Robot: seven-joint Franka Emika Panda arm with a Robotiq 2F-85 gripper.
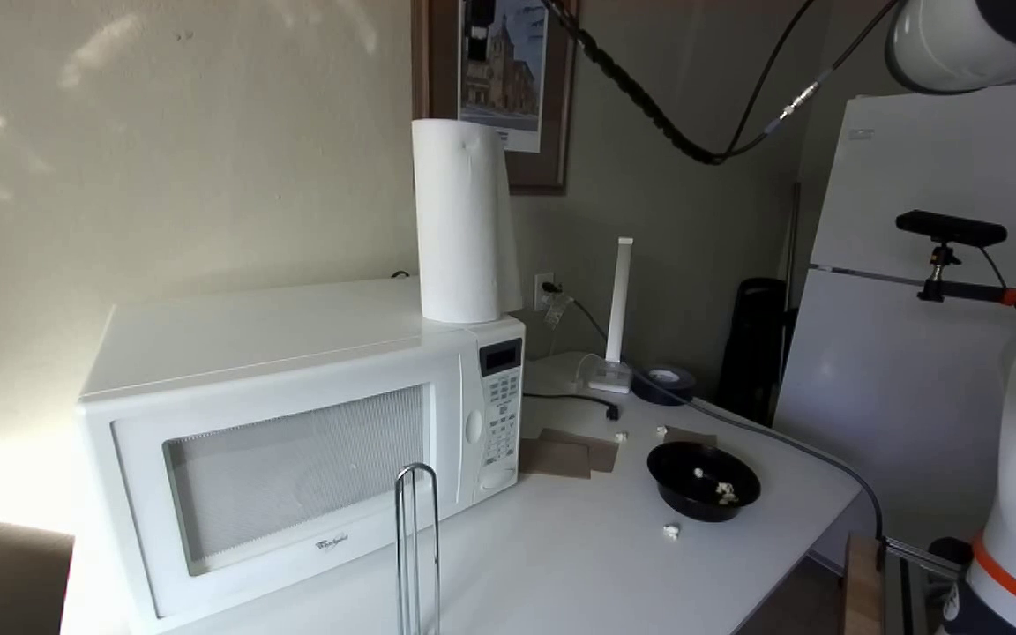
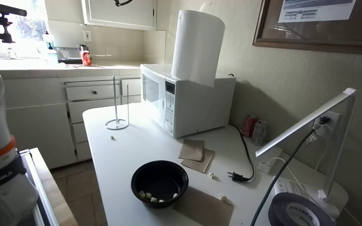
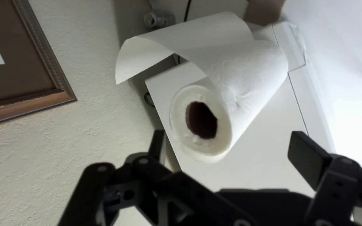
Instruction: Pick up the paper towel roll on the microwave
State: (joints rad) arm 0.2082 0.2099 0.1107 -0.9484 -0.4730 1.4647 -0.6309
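The paper towel roll stands upright on the right end of the microwave's top, in both exterior views (image 1: 458,220) (image 2: 196,47). A loose sheet hangs off one side. The white microwave (image 1: 270,331) stands on the table against the wall; its control panel side also shows in an exterior view (image 2: 203,108). In the wrist view I look down at the roll's (image 3: 253,75) open end and dark core, with the microwave's top (image 3: 262,153) below. My gripper (image 3: 227,144) is open and empty, its fingers wide apart. The roll's end appears between and beyond the fingertips, apart from them.
A framed picture (image 1: 552,172) hangs on the wall behind the roll. A metal wire stand (image 2: 116,124) is in front of the microwave. A black bowl with popcorn (image 1: 704,485), a slim white lamp (image 1: 619,304) and tape (image 1: 662,385) are right of it. A cable (image 1: 649,101) hangs overhead.
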